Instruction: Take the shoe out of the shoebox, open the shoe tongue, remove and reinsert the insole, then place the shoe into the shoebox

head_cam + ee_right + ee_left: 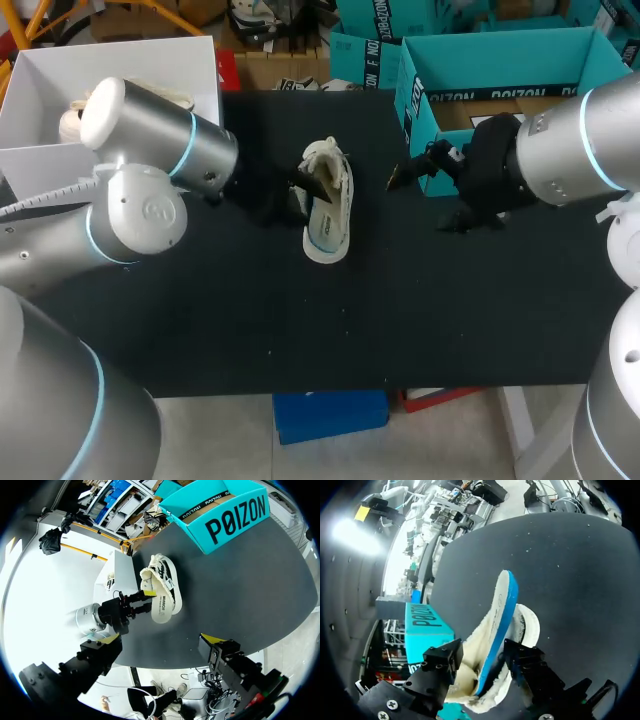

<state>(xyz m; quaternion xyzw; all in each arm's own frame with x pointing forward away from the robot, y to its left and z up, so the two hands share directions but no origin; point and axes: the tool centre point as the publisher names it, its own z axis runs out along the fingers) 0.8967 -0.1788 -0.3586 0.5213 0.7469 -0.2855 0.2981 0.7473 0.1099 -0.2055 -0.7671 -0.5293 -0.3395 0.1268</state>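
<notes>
Nearest, my two arms come in over the black table (300,330), the left from 9 o'clock and the right from 3 o'clock. The shoe (330,215) lies in the open at the middle of the table, its length running from 12 to 6 o'clock. It is pale with dark side stripes and a fleecy lining. The left gripper (293,192) sits right against the shoe's 9 o'clock side. In the left wrist view its two black fingers (440,660) stand either side of the insole (495,625). The insole is lifted on edge, partly out of the shoe, with fleece on one face and a blue rim along the other. One finger presses the fleece face and the other bears on the back, by the shoe's woolly collar, so the jaws are clamped on the insole. The right gripper (162,639) hangs over bare table at about 3 o'clock from the shoe, well apart from it, its yellow-tipped fingers spread wide. Farther off, at about 1 o'clock from the shoe, the teal shoebox (500,62) stands open at the table's far right with its brown floor showing. The shoe is outside the shoebox, and the right gripper is near the box's front corner.
</notes>
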